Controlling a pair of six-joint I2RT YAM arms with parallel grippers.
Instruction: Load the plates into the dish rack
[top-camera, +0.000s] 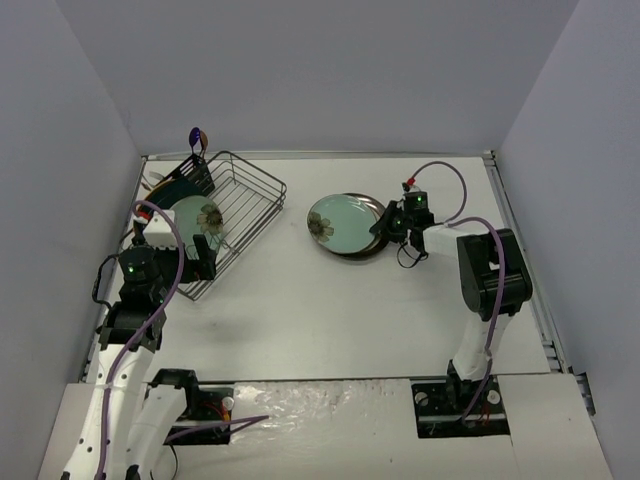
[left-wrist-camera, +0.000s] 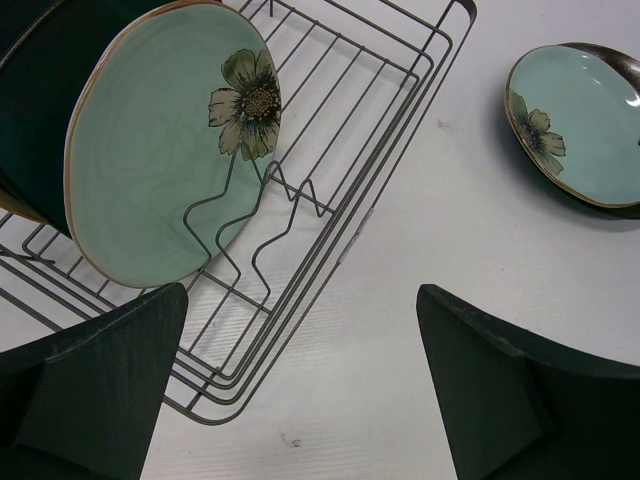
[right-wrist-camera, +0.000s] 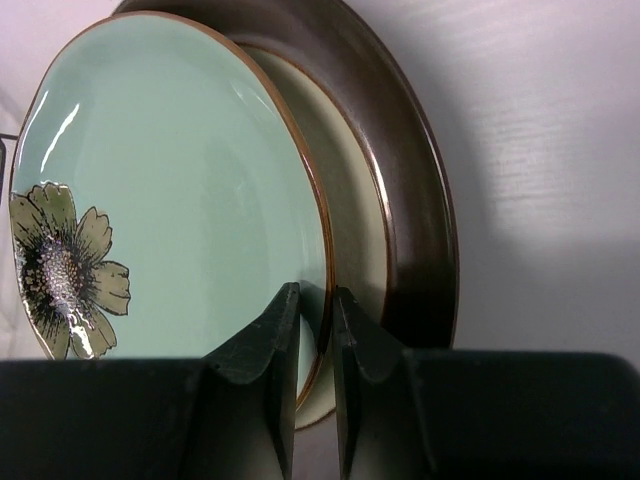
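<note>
White arms (top-camera: 468, 350), black joints (top-camera: 490, 272), purple cables (top-camera: 445, 164)

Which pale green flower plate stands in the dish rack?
The left plate, upright in the dish rack; the other plate lies stacked, rim between the jaws of the right gripper.

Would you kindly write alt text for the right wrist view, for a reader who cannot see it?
The right tool pinches the near rim of a green flower plate, which tops a stack on a white table. Beneath it show a beige plate and a dark-rimmed plate.
</note>
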